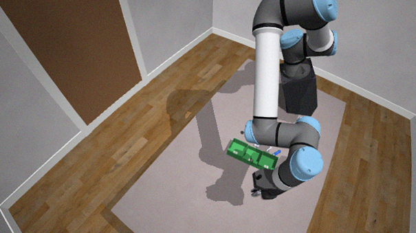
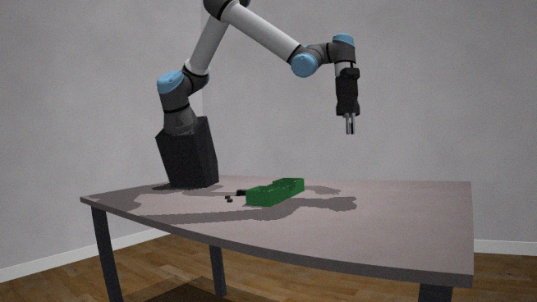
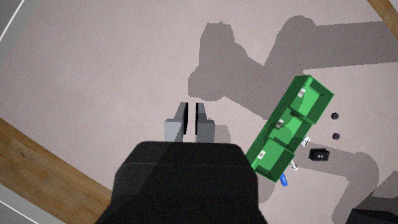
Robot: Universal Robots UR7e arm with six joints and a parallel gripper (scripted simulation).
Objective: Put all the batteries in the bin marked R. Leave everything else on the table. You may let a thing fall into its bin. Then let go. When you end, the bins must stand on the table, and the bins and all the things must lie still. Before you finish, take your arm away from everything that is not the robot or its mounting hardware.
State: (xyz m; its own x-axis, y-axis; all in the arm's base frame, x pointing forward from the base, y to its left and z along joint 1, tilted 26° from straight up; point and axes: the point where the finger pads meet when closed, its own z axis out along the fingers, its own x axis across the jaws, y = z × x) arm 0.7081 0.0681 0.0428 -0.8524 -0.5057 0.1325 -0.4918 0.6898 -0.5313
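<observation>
While the gripper [image 2: 349, 130] hangs high above the table [image 2: 390, 230], we record its fingers as almost together, with a narrow gap and nothing held.

- Green three-compartment bin [image 3: 287, 127]: its labels are too small to read.
- Blue cylinder [image 3: 283, 180], likely a battery: lies on the table just beside the bin's end.

Risks we judge:
- Descending this narrow, the fingers could knock the cylinder away.
- We could choose the wrong compartment.

Table, floor and small bystanders

A grey-brown table [image 2: 390, 230] on dark legs [image 2: 104, 250] stands over wood flooring [image 1: 95, 150]; two small black round pieces [image 3: 335, 116] and a black box-like item [image 3: 318, 155] lie near one another on it, by grey walls [image 2: 431, 102].
</observation>
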